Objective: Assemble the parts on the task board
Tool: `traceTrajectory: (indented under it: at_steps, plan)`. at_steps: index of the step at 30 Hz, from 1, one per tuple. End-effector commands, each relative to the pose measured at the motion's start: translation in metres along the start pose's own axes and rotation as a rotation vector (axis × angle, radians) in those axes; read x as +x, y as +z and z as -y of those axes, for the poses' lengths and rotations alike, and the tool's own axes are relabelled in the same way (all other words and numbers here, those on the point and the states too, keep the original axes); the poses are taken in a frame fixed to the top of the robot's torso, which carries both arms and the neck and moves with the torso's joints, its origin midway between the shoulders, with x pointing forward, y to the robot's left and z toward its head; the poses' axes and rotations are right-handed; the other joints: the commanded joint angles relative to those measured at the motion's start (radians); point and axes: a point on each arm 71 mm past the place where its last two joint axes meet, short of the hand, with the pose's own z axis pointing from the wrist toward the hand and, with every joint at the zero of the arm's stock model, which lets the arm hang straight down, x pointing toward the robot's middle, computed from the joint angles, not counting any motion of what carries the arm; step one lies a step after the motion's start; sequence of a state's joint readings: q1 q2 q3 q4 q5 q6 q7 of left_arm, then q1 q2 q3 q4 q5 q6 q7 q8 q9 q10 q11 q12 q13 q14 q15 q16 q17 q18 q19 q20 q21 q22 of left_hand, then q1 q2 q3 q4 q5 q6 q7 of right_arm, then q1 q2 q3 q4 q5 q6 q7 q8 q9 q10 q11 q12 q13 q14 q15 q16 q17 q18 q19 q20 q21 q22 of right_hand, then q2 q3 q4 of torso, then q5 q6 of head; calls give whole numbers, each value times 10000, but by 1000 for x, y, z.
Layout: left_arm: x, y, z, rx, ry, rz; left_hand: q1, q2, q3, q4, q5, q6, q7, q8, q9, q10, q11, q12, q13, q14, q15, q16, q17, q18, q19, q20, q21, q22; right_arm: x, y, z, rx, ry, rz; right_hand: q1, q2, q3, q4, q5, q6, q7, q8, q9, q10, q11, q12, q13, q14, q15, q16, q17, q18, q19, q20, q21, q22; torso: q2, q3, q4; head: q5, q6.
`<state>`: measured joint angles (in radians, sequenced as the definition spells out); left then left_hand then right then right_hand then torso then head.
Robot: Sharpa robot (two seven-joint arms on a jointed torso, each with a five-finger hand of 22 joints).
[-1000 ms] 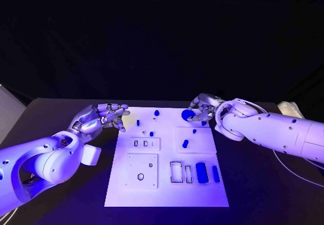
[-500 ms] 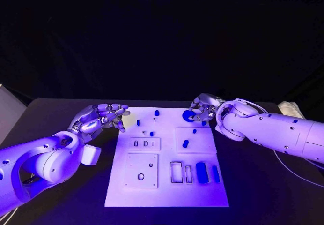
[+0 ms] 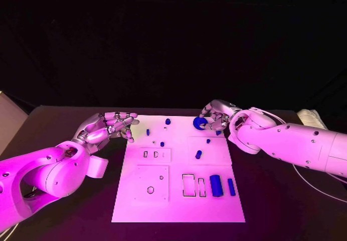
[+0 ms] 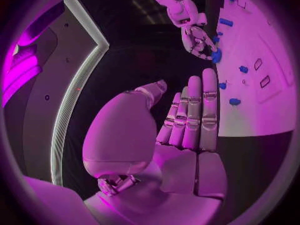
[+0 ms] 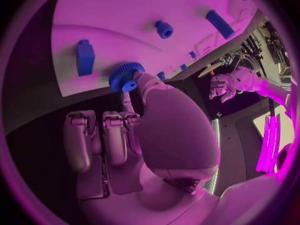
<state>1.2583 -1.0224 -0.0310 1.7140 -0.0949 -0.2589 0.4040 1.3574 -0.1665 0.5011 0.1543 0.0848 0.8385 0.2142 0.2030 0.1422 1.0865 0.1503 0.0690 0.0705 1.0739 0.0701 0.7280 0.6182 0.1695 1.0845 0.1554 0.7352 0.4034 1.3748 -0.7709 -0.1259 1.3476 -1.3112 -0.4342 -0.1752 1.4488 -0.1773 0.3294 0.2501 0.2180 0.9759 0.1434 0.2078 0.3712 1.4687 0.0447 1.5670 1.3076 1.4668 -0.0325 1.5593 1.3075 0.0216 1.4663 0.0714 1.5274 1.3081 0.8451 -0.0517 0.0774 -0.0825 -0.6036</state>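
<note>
Now, 1 blue gear [image 3: 199, 121] pinched by right hand [image 3: 214, 116], left hand [image 3: 108, 126] empty, fingers apart, 1 task board [image 3: 173, 206].

The white task board [image 3: 177, 201] is lying flat on the table's middle, small blue parts [image 3: 215, 185] are sitting across it, and a round blue gear [image 3: 199, 122] is being held at its far right corner.
</note>
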Motion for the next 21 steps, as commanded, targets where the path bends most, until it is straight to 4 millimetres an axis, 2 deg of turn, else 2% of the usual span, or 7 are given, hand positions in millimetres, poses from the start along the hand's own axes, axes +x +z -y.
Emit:
traceTrajectory:
  at_steps: [1,4,10,14,18,21]
  plan:
    - [2,1,1,62,-31,-250,-22,79,61,10,15,-93,56,23,17,-83,-5,-18,0,-56,-2,45,12,127,-83,6,44,14,-4,-4,-16,-734,-712,880,-202,-40,92,41,6,491,-272,268,134,1021,-76,38,2632,1020,-61,76,2540,-77,816,-54,33,2115,-6,8,-5,32,5]
    - [2,1,1,56,-34,-258,11,91,93,-16,21,-94,61,24,17,-85,-4,-16,1,-66,-3,51,11,128,-104,6,76,35,-2,-7,-33,-1230,-991,1051,-221,-49,99,44,-2,494,-273,270,135,1021,-76,38,2632,1020,-62,76,2540,-79,820,-54,41,2125,-8,0,-8,38,11]
    - [3,1,0,55,-36,-268,65,107,157,-65,28,-99,68,25,17,-89,1,-16,0,-80,-4,62,9,130,-141,6,139,74,4,-10,-65,-2059,-1377,1240,-251,-67,112,45,-16,504,-279,276,138,1021,-79,38,2632,1022,-63,80,2551,-84,829,-56,55,2144,5,-9,24,52,12]
    - [3,2,0,52,-34,-267,74,108,169,-74,28,-99,69,25,17,-89,1,-16,0,-82,-4,64,8,131,-148,5,151,82,10,-7,-83,-2424,-1509,1241,-261,-82,121,40,-26,511,-284,280,140,1021,-83,38,2632,1025,-65,86,2566,-89,837,-57,70,2162,1,-16,10,56,29]
    - [4,3,0,45,-40,-284,80,111,180,-80,29,-100,70,25,17,-90,2,-16,0,-85,-4,65,8,131,-154,6,162,89,16,-1,-97,-2598,-1558,1206,-261,-82,121,40,-26,511,-284,280,140,1021,-83,38,2632,1025,-65,86,2566,-89,837,-57,70,2162,12,-33,24,53,-3]
    - [6,4,0,45,-55,-323,80,111,180,-80,29,-100,70,25,17,-90,2,-16,0,-85,-4,65,8,131,-154,6,162,89,20,3,-106,-2695,-1595,1172,-266,-97,134,31,-34,509,-286,279,140,1021,-86,38,2632,1020,-67,76,2540,-83,827,-59,52,2140,20,-20,11,93,-6]
